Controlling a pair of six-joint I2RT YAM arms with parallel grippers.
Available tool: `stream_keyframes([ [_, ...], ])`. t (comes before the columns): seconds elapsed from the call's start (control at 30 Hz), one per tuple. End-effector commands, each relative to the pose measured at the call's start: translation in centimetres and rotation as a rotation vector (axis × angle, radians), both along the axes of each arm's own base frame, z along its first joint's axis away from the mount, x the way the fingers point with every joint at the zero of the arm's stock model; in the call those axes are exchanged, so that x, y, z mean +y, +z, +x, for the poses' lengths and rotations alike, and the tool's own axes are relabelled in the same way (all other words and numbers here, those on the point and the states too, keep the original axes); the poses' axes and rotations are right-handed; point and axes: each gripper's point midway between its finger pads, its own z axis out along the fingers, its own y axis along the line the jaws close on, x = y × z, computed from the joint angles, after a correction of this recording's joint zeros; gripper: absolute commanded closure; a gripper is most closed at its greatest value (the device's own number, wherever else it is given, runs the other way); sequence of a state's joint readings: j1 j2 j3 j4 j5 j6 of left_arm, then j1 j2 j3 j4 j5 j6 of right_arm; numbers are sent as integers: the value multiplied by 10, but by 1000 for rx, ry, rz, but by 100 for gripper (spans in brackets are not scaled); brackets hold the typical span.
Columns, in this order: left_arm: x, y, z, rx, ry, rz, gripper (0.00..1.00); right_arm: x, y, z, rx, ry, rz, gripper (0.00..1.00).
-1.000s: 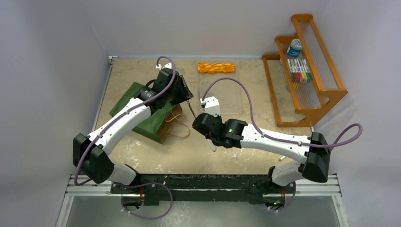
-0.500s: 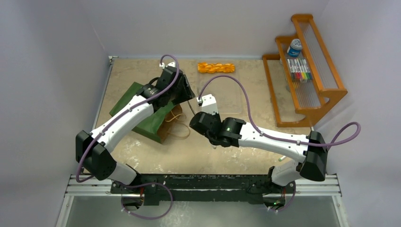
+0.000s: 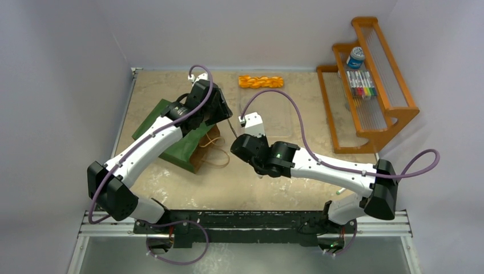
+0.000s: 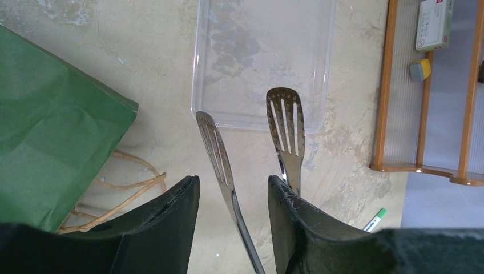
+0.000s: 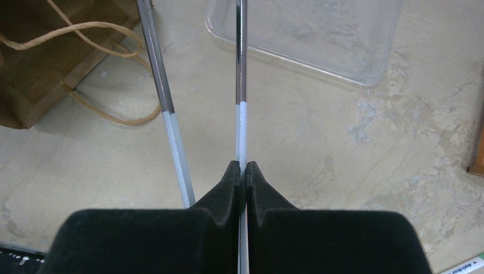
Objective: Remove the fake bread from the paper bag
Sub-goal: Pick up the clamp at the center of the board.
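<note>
The green paper bag (image 3: pixel 171 134) lies on its side at the left, its brown mouth and cord handles (image 3: pixel 214 149) facing the middle. It also shows in the left wrist view (image 4: pixel 51 142) and the right wrist view (image 5: pixel 40 57). A braided orange bread stick (image 3: pixel 261 81) lies at the back of the table. No other bread shows. My right gripper (image 5: pixel 245 165) is shut on one white-handled arm of the metal tongs (image 5: pixel 240 85). My left gripper (image 4: pixel 233 180) is part open and empty, with the tongs' slotted tips (image 4: pixel 285 123) beyond its fingers, beside the bag's mouth.
A clear plastic tray (image 4: pixel 262 57) lies right of the bag, just ahead of the tong tips. A wooden rack (image 3: pixel 371 85) with markers and a blue-lidded jar stands at the right. A green marker (image 4: pixel 376 218) lies on the table near the right arm's base.
Both grippers have shifted only slightly near the bag's mouth. The tongs stay in the right gripper. The bag and the braided stick have not moved.
</note>
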State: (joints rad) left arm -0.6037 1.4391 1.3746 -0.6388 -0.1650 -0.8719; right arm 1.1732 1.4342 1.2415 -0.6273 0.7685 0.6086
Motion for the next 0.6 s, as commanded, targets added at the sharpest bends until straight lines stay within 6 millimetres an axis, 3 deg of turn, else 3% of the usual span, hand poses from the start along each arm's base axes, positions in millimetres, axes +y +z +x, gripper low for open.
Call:
stream_keyframes([
  [0.0,-4,19,3,-49,4,-29,53,1,36,7,-83,-19,73,100],
  [0.47,-15,-1,7,-18,-15,4,54,10,59,9,-126,-13,95,100],
  [0.53,-15,-2,8,-18,-17,9,62,10,62,9,-131,-16,98,100],
  [0.57,-15,-2,8,-20,-17,8,73,9,62,9,-134,-19,94,100],
])
